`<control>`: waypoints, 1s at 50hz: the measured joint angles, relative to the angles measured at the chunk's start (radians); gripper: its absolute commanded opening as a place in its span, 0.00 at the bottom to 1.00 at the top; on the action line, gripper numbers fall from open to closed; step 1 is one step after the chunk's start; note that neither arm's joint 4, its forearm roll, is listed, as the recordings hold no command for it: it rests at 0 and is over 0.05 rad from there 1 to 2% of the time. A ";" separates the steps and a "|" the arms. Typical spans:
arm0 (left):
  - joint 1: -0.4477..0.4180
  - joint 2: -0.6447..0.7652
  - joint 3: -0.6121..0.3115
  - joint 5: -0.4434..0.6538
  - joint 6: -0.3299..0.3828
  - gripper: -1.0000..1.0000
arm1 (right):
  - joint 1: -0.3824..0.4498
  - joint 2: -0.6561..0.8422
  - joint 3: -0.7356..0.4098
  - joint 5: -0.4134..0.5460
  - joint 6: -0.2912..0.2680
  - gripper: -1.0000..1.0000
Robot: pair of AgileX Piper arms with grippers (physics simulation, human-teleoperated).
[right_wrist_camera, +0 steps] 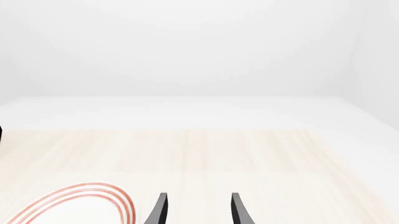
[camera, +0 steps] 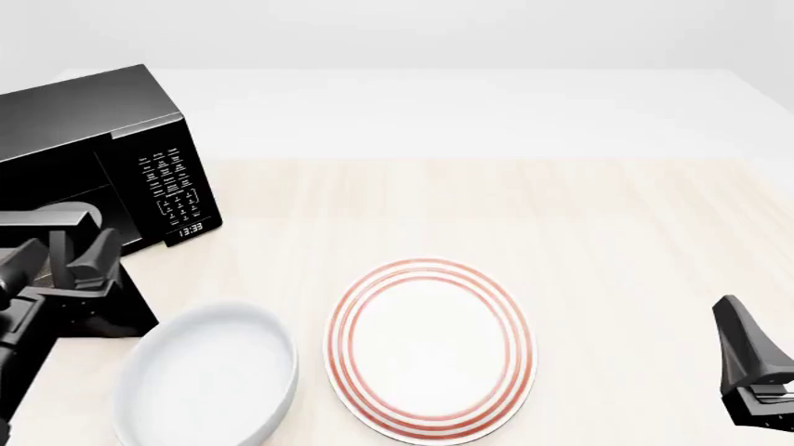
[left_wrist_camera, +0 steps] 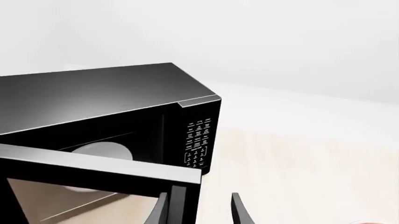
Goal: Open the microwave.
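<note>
The glossy black microwave [camera: 87, 121] stands at the table's far left, and its door [left_wrist_camera: 93, 168] is swung partly open. The white turntable [left_wrist_camera: 103, 151] shows through the gap. The keypad [left_wrist_camera: 198, 142] and the clock [camera: 190, 229] face front. My left gripper [left_wrist_camera: 199, 212] is open at the door's free edge. The vertical handle bar [left_wrist_camera: 179, 203] stands between the fingers, close to one finger [left_wrist_camera: 160, 211]. It also shows in the front view [camera: 77, 260], low beside the door. My right gripper [camera: 734, 321] is open and empty at the table's near right [right_wrist_camera: 198, 210].
A white bowl [camera: 211, 372] sits near the front left, just right of the open door. A white plate with red rings [camera: 430, 348] lies at front centre; its rim shows in the right wrist view [right_wrist_camera: 87, 200]. The light wooden table [camera: 522, 204] stretches behind them.
</note>
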 measured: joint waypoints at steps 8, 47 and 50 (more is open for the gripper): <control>0.002 -0.042 -0.002 0.036 0.005 1.00 | 0.000 0.000 0.000 0.000 0.000 1.00; 0.012 -0.346 -0.010 0.306 0.050 1.00 | 0.000 0.000 0.000 0.000 0.000 1.00; 0.012 -0.378 -0.013 0.338 0.053 1.00 | 0.000 0.000 0.000 0.000 0.000 1.00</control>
